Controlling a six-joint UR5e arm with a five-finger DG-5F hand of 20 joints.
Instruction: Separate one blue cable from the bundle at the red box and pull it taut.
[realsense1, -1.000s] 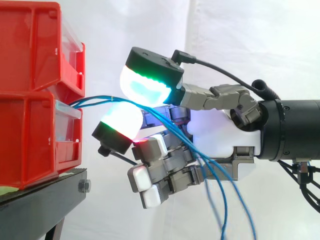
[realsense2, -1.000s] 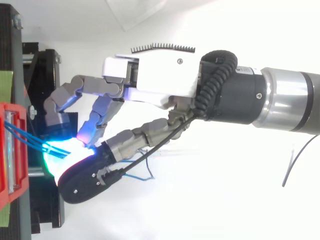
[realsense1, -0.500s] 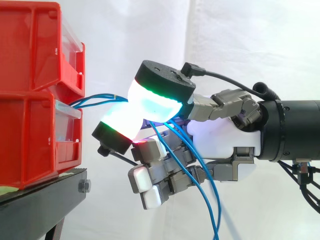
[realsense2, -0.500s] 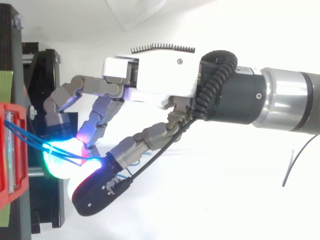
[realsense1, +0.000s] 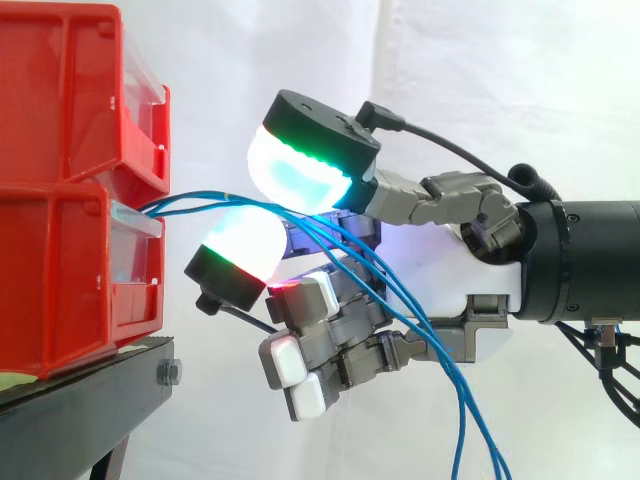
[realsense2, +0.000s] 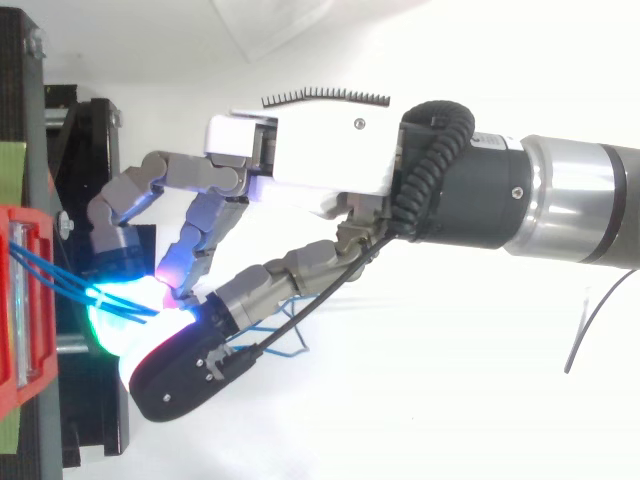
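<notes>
Several thin blue cables (realsense1: 195, 201) leave the front of the lower red box (realsense1: 60, 285) and run right into my hand (realsense1: 450, 265). They pass between a green-cyan glowing pad (realsense1: 300, 170) above and a white-green glowing pad (realsense1: 240, 242) below, which close on them as a bundle. Behind the pads the cables drop slack to the lower right (realsense1: 470, 420). The other fingers are curled below, holding nothing. From above, the hand (realsense2: 320, 160) reaches left and the cables (realsense2: 50, 278) fan out from the red box (realsense2: 25, 300) to the glowing pads.
A second red box (realsense1: 70, 90) is stacked on the lower one. Both rest on a black stand (realsense1: 80, 400) at the left. A white curtain hangs behind. The arm comes in from the right.
Half a second ago the upper glowing pad had swung down. It has come back up, and the cables now hang further right.
</notes>
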